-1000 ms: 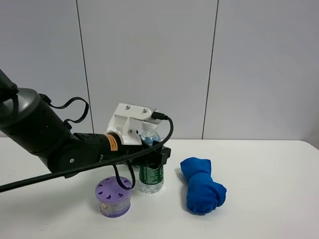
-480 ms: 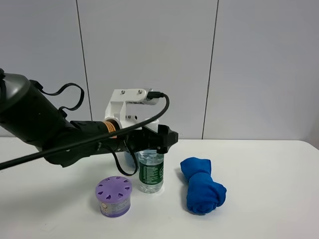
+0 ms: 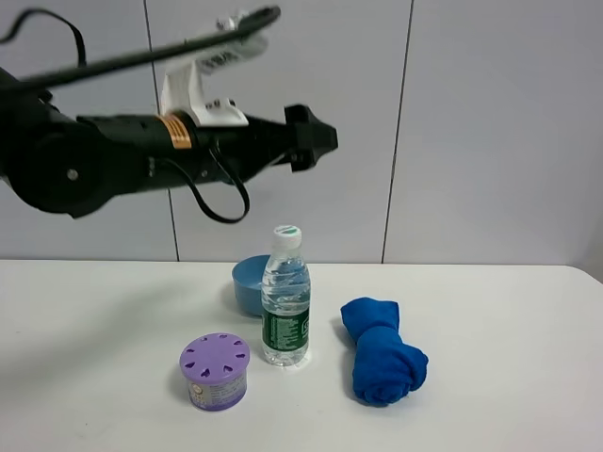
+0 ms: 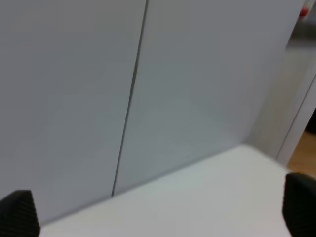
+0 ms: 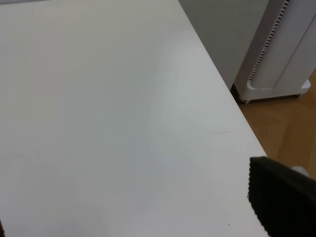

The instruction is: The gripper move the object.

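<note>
The clear water bottle [image 3: 285,299] with a white cap and green label stands upright on the white table [image 3: 499,311], free of any grip. My left gripper [image 3: 314,141] hangs high above the bottle, well clear of it, on the thick black arm with the orange label. In the left wrist view the left gripper [image 4: 158,217] is open and empty, its fingertips [image 4: 19,212] wide apart, facing the wall. My right gripper [image 5: 140,217] is open and empty over bare table; it does not show in the exterior view.
A blue bowl [image 3: 247,284] sits just behind the bottle. A purple round container [image 3: 215,371] stands to its front left. A rolled blue cloth [image 3: 382,362] lies to its right. The right wrist view shows the table's edge, a white appliance [image 5: 284,49] and wooden floor [image 5: 276,133].
My left gripper has let go of the bottle and risen from around it to high above the table. The bottle stays upright where it was.
</note>
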Available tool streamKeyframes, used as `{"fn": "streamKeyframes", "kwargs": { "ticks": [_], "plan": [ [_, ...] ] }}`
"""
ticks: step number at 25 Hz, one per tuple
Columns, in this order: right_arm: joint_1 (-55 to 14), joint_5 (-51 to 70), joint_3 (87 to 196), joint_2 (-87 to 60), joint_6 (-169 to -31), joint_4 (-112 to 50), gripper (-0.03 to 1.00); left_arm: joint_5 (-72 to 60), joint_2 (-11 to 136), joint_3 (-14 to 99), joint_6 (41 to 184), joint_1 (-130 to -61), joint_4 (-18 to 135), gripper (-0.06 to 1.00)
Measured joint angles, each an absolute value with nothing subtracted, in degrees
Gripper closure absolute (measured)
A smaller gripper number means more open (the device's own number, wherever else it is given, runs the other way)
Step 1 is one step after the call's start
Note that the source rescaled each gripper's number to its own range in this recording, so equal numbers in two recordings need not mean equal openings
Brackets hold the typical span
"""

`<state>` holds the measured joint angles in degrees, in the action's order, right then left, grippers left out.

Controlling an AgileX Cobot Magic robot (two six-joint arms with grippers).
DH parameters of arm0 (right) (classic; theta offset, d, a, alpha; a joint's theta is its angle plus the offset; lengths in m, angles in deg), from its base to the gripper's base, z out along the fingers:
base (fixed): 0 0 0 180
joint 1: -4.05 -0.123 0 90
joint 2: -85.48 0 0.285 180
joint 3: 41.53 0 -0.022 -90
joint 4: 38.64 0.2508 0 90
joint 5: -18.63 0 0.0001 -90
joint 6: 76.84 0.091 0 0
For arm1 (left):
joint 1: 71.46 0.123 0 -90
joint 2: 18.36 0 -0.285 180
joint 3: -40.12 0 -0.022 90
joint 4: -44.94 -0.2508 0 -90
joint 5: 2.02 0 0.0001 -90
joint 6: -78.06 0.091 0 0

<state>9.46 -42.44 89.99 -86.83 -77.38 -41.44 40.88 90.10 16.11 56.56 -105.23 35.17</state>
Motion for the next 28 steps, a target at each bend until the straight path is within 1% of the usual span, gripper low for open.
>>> {"fn": "streamKeyframes", "kwargs": {
  "ticks": [3, 7, 17, 22, 28],
  "plan": [
    [9.5, -42.4, 90.0, -86.8, -77.4, -41.4, -0.03, 35.5, 82.9, 16.2, 57.3, -105.0, 36.9, -0.06],
    [9.5, -42.4, 90.0, -86.8, -77.4, -41.4, -0.03, 29.0, 77.5, 16.2, 62.1, -101.8, 37.5, -0.06],
    [9.5, -42.4, 90.0, -86.8, -77.4, -41.4, -0.03, 0.9, 64.7, 16.2, 75.1, -88.6, 37.6, -0.06],
    [9.5, -42.4, 90.0, -86.8, -77.4, -41.4, -0.03, -13.3, 57.9, 16.2, 78.1, -82.8, 37.4, -0.06],
    [9.5, -42.4, 90.0, -86.8, -77.4, -41.4, -0.03, -25.0, 46.7, 16.2, 78.1, -76.9, 36.1, -0.06]
  ]
}}
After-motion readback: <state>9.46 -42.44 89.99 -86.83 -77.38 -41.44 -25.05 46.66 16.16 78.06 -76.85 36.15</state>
